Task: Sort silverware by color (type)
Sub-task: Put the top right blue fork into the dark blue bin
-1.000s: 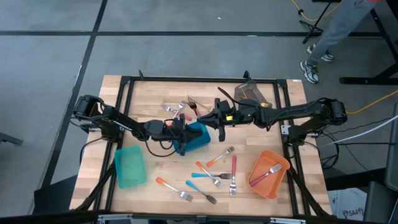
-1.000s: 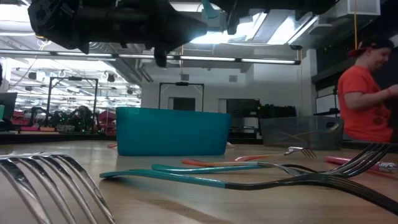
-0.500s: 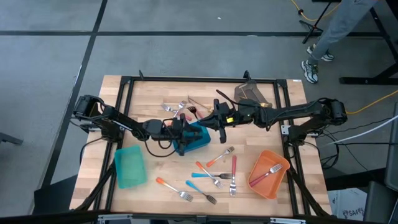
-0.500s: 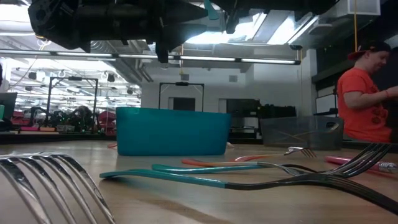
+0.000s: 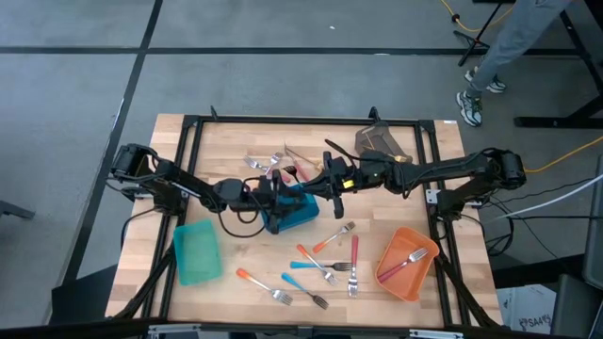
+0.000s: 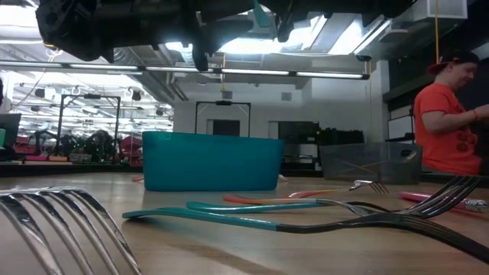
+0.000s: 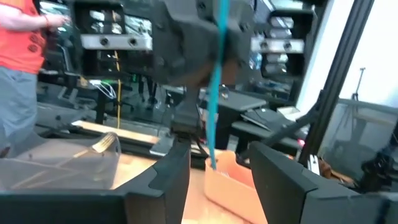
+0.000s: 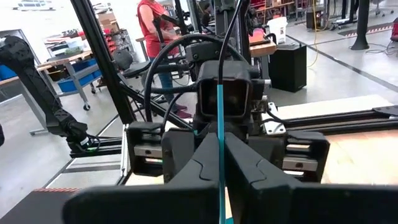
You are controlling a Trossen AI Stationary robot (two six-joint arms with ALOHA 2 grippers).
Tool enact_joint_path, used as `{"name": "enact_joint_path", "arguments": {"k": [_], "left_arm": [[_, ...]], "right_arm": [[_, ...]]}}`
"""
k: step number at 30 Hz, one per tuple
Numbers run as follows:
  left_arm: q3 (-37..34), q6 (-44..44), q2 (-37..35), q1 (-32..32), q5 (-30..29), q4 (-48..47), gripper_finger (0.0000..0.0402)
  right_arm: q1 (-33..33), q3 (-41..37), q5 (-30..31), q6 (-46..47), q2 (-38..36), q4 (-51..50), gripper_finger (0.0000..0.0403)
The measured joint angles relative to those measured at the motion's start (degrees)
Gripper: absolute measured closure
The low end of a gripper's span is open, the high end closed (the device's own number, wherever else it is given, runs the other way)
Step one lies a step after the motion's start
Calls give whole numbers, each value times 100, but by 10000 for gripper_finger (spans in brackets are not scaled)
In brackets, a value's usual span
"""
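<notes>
Mid-table in the high view, just above the blue bin (image 5: 300,215): both claws nose to nose. Right gripper (image 8: 219,140) clamped tight on a blue-handled utensil (image 8: 219,106), handle pinched upright between the closed fingers. Left gripper (image 7: 217,149) partly open on either side of that same handle, touching nothing and holding nothing. Looks like a hand-off with the piece now resting wholly with the right arm.

Elsewhere: loose forks (image 5: 325,262) scattered across the lower middle of the table, a few more (image 5: 267,164) toward the upper middle, one fork (image 5: 407,258) already in the orange bin (image 5: 388,273) at lower right. Teal bin (image 5: 196,252) at lower left, grey bin (image 5: 382,141) at upper right.

To finish this step well:
- Draw the left claw straight back, fingers wide, without brushing the handle; a nudge could twist the piece in the right claw's pinch.
- Carry the utensil over the middle of the blue bin, not its rim, since the bin sits tilted to the table edges.
- Lower before letting go; a drop from height likely to bounce a light metal piece out.
- Open only once the tip hangs inside the walls.
- Mind the pink-handled pieces lying just beside the bin at the upper side; best not swept along.
</notes>
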Motion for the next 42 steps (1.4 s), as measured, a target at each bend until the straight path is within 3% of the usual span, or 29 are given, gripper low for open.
{"name": "enact_joint_path", "arguments": {"k": [33,42], "left_arm": [[71,2,2,343,-58,673,296],[557,612,9,341,-1,49,308]], "right_arm": [[0,-2,468,-161,28,234,402],[0,4,463,-159,22,273,402]]}}
